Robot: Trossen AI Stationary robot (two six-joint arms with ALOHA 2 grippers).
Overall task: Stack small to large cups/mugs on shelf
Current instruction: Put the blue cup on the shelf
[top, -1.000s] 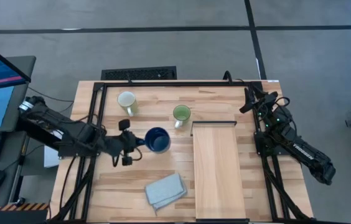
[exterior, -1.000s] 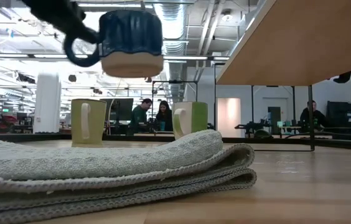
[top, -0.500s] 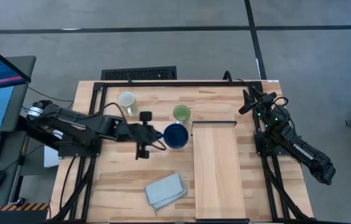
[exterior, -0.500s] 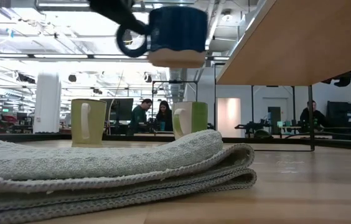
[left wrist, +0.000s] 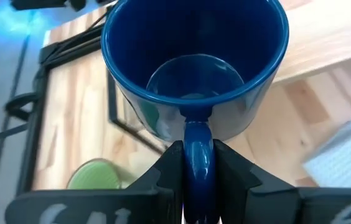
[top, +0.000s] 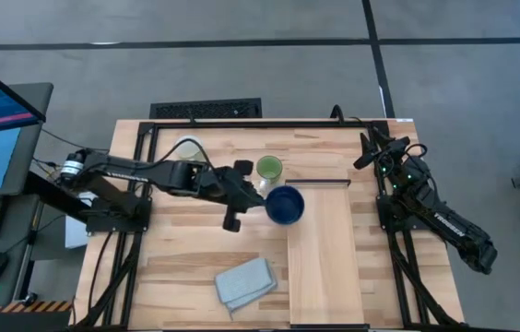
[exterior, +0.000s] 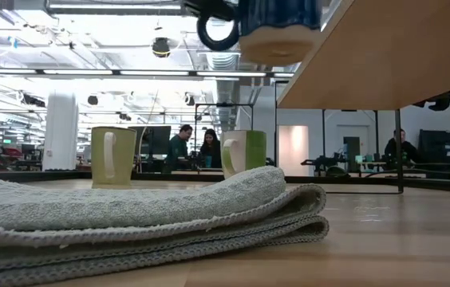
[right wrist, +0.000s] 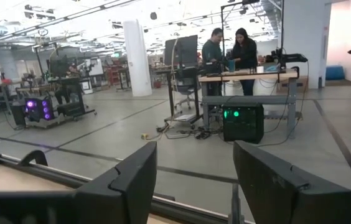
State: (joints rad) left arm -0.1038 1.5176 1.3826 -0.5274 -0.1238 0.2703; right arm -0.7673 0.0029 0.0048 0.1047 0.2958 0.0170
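Observation:
My left gripper is shut on a dark blue mug, which hangs in the air over the left edge of the light-wood shelf. In the low view the mug is at about the height of the shelf top. A light green mug stands upright on the table just beyond the gripper. A cream mug stands at the far left, partly hidden by my left arm. My right gripper is open and empty at the table's far right edge. My left gripper pinches the blue mug's handle between its two fingers, one on each side of the loop. The fingers come slanting down from the table's left. The mug is upright, its opening up and its pale base down, lifted clear of table and shelf.
A folded grey-blue cloth lies on the table near the front edge, left of the shelf. A dark metal frame runs around the table. People stand at a workbench in the room far behind the table.
My left gripper has carried the blue mug toward the table's right edge and upward, from beside the cloth's far side to over the shelf's left edge. The mug has stayed upright in the hold.

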